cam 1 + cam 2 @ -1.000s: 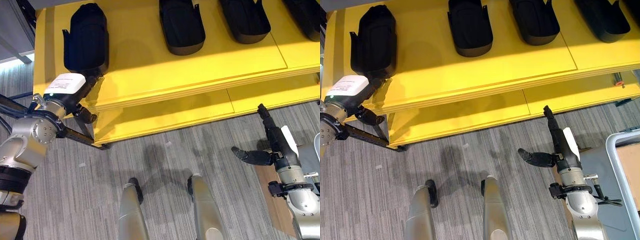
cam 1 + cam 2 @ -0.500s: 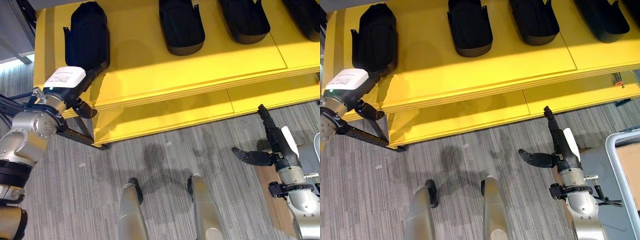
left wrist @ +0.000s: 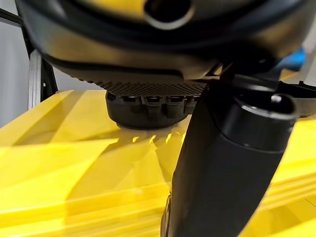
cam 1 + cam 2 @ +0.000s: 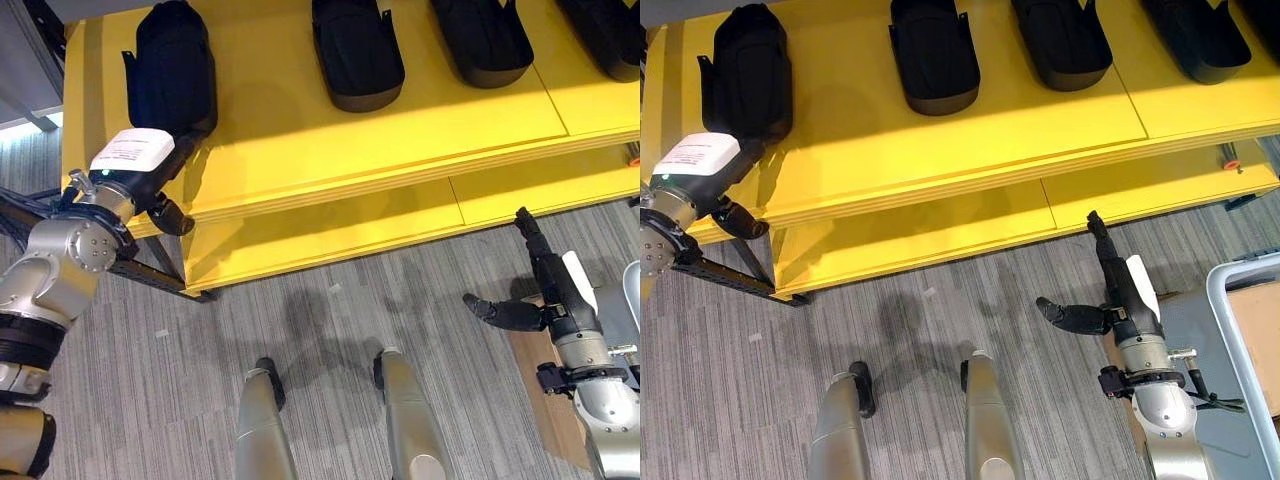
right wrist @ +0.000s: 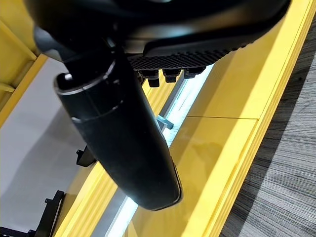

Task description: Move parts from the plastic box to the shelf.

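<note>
The left hand (image 4: pixel 140 170) reached up to the near left corner of the yellow shelf (image 4: pixel 400 130), its fingers stretched straight towards the near end of a black part (image 4: pixel 170 75) lying there; whether they touched it I could not tell, and nothing was clasped in them. The thumb hung apart below the shelf edge. The right hand (image 4: pixel 1118 290) hovered low over the grey carpet (image 4: pixel 920 330), well apart from the shelf's lower board, fingers straight and released, thumb spread sideways, holding nothing. Four more black parts (image 4: pixel 932 52) lay in a row further along the top board. A pale box rim (image 4: pixel 1230 320) showed beside the right arm.
</note>
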